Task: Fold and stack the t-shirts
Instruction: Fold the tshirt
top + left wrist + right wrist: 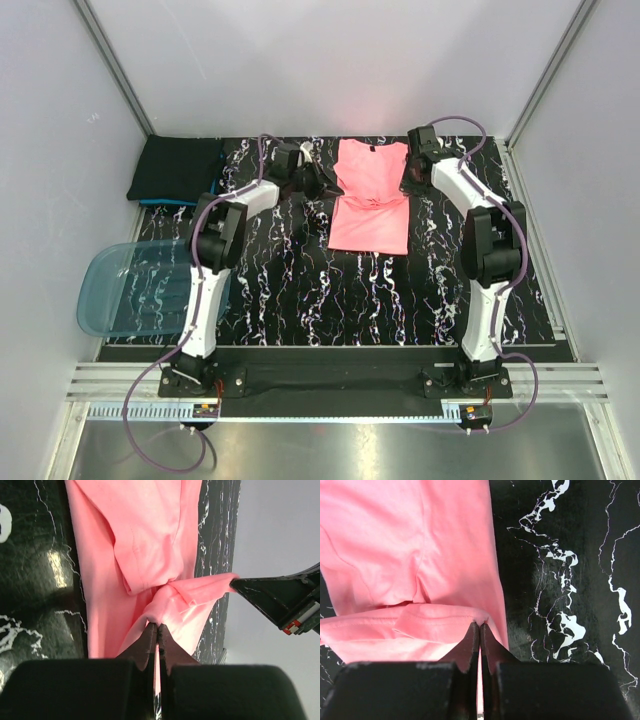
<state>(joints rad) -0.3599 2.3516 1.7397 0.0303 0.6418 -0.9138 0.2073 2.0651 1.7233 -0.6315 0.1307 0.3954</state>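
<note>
The salmon-pink t-shirt (370, 205) lies at the back middle of the table, its dark neck label toward the far wall and its upper part bunched across the middle. On its left edge my left gripper (325, 186) is shut, and the wrist view shows the jaws pinching a gathered fold (156, 626). My right gripper (412, 178) is shut on the right edge, its tips clamped on a hemmed corner (479, 625). The pink cloth (200, 590) stretches between both grippers. A black folded t-shirt (178, 165) rests at the back left on a teal-blue one (165, 202).
A translucent blue plastic tub (130, 290) sits at the left edge, partly off the dark marbled table (330, 300). White walls close in the back and both sides. The right gripper's fingers (265, 597) show in the left wrist view.
</note>
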